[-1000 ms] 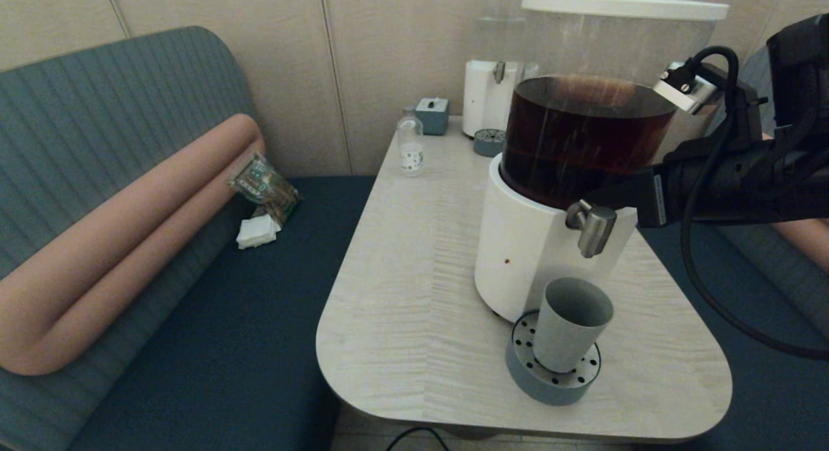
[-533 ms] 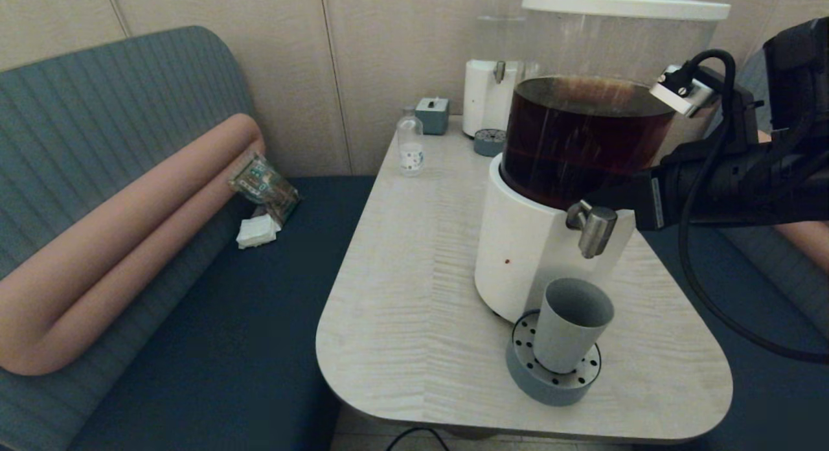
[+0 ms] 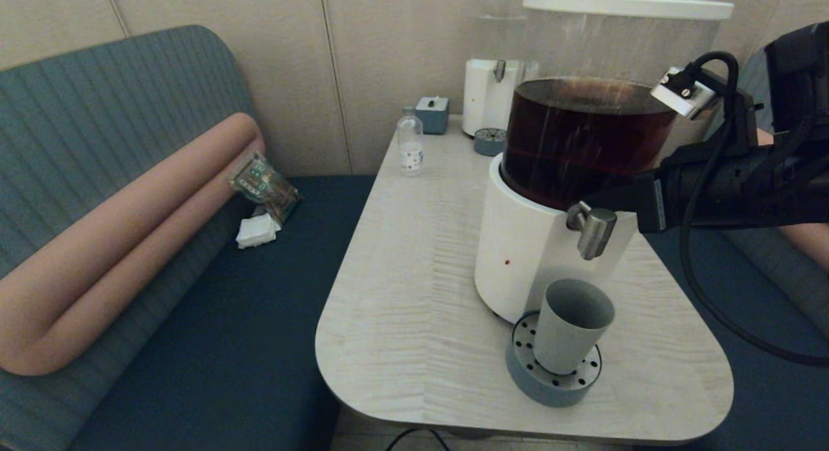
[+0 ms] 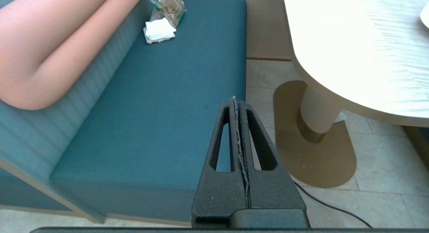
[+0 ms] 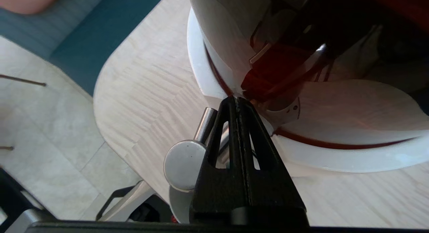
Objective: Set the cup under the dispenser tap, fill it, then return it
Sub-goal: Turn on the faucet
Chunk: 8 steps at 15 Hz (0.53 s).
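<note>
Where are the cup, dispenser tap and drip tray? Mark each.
cup point(image 3: 570, 334), head view, on its grey-blue side wall.
dispenser tap point(image 3: 592, 234), head view, on the brushed-steel spout.
drip tray point(image 3: 528, 380), head view, on its grey outer wall.

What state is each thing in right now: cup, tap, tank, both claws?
cup: upright on the drip tray, under the spout, nothing gripping it
dispenser tap: no stream visible
tank: lidded, partly full of dark liquid
right claw: shut, tips at the dispenser beside the tap
left claw: shut, empty, parked off the table
</note>
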Tool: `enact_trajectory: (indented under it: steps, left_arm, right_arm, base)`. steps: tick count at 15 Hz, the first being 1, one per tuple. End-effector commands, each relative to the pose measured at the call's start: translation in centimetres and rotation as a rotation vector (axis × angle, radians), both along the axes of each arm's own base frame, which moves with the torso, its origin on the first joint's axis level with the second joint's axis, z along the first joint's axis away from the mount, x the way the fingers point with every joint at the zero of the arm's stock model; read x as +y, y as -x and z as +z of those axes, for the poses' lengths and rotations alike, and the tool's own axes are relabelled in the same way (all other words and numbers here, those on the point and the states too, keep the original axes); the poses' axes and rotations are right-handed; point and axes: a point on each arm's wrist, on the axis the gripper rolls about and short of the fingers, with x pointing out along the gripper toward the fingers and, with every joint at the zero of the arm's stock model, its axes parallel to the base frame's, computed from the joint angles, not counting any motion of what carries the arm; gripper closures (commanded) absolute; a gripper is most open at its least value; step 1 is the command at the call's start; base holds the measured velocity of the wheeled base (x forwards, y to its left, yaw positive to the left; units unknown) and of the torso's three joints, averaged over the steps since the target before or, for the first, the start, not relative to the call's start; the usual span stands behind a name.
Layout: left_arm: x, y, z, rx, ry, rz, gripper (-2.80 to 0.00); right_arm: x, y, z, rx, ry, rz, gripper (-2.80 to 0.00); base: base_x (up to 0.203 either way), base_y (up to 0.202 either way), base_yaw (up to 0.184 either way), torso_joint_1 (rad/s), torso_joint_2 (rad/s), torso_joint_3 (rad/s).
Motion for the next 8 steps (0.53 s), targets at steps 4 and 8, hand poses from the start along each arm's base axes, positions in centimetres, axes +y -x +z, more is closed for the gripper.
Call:
enact_trajectory:
  steps: [4,8]
  left_arm:
    - [0.0,-0.01,0.0,0.001,0.0,0.001,0.0]
    - [0.0,-0.01,0.0,0.001,0.001,0.001,0.0]
  right_arm:
    - [0.01,0.24,0.03,0.008,-0.02,0.045,0.0]
    - [0.08,0.28,0.0,0.014,-0.032,0.079,0.0]
  base:
    - [0.0,0.0,0.0,0.0,0.0,0.0]
    - [0.0,0.0,0.0,0.0,0.0,0.0]
